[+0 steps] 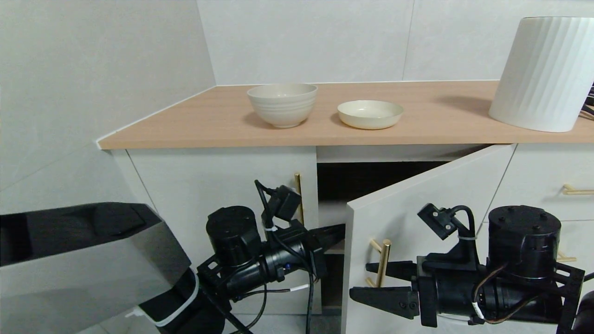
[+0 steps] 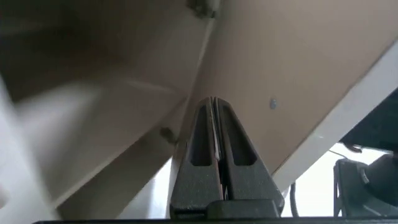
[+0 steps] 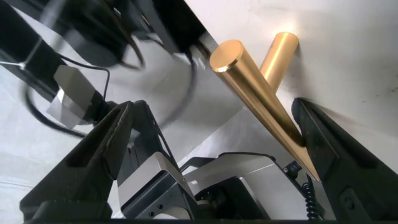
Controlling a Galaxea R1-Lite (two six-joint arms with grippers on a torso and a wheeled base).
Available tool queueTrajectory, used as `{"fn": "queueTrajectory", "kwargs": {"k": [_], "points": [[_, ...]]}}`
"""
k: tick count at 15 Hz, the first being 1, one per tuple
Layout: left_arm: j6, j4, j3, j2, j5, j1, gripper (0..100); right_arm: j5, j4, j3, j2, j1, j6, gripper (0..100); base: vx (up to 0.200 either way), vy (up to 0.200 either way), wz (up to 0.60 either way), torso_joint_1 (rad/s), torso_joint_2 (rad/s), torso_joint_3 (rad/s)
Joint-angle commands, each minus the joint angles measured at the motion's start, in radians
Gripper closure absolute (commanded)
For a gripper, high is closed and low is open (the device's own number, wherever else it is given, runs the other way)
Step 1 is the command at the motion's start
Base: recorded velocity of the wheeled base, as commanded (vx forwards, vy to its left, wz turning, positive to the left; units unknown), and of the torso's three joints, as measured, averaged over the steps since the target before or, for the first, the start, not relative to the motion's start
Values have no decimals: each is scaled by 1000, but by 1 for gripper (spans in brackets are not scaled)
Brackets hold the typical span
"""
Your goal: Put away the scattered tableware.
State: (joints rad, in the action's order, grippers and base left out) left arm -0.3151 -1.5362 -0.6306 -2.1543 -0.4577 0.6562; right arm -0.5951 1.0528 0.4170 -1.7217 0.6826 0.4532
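Note:
A ribbed cream bowl [image 1: 282,104] and a shallow cream dish [image 1: 370,114] stand side by side on the wooden countertop [image 1: 195,125]. Below them a white cabinet door [image 1: 417,204] hangs partly open. My left gripper [image 1: 336,232] is shut, its tip pushed into the gap behind the door's edge; in the left wrist view the closed fingers [image 2: 214,149] point at the door's inner side. My right gripper [image 1: 369,280] is open in front of the door, just by its gold handle [image 1: 383,260]. The handle [image 3: 261,99] lies between the spread fingers.
A large white ribbed container [image 1: 547,74] stands on the countertop at the right. Part of my black-and-silver left arm sits low on the left. More drawers with gold handles [image 1: 577,189] are to the right. The cabinet interior [image 1: 371,178] is dark.

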Motion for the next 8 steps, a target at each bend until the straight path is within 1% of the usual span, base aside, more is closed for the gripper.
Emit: {"fn": "queueTrajectory", "kwargs": {"k": [1,4,6,8], "points": [[-1,-1,-14,-52,-1,19,100,1,0,0,-2,0,1,0,0,0,0,0,0,0],[-1,-2,-24,-52,-1,30,100,3,0,0,-1,-3,-1,0,0,0,0,0,0,0],[-1,-4,-21,-47,-1,42,100,6,6,0,-1,-40,-5,0,0,0,0,0,0,0],[-1,-4,-21,-44,-1,48,100,8,18,-1,-2,-78,-50,0,0,0,0,0,0,0]]}}
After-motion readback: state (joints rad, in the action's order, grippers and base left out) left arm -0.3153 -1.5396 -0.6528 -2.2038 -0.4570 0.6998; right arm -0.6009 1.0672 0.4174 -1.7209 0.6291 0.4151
